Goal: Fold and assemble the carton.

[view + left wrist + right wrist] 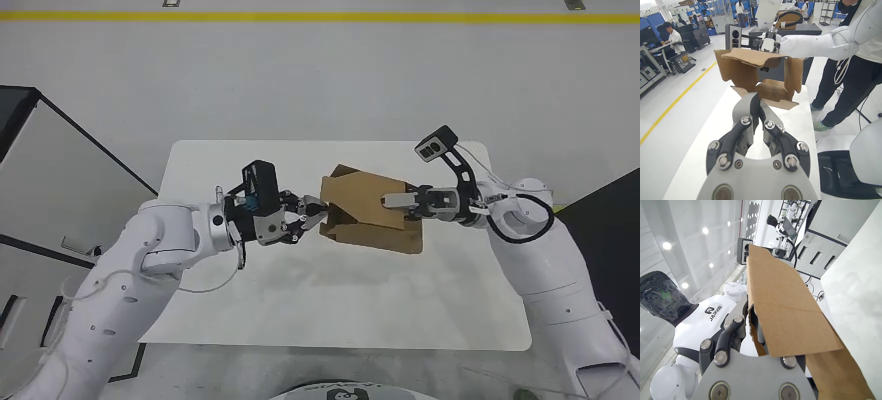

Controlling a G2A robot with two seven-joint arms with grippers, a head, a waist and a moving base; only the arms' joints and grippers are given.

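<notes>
Top view: left claw (320, 213) is shut and empty, right claw (386, 200) pinches the brown corrugated carton (375, 228) (flaps splayed open).

No words or numbers can be read on the carton (370, 205) or the table (300, 300). The label on the white box (768, 9) far behind is too small to read.

White rounded-corner bench (300, 310) on pale grey floor (320, 80). Yellow floor line (320, 16) beyond far edge, parallel to it. Black-framed grey panel (60, 180) just off left end, dark slab (615, 205) off right end. Blue storage racks (705, 13) and dark grey cabinet (806, 28) farther back.
</notes>
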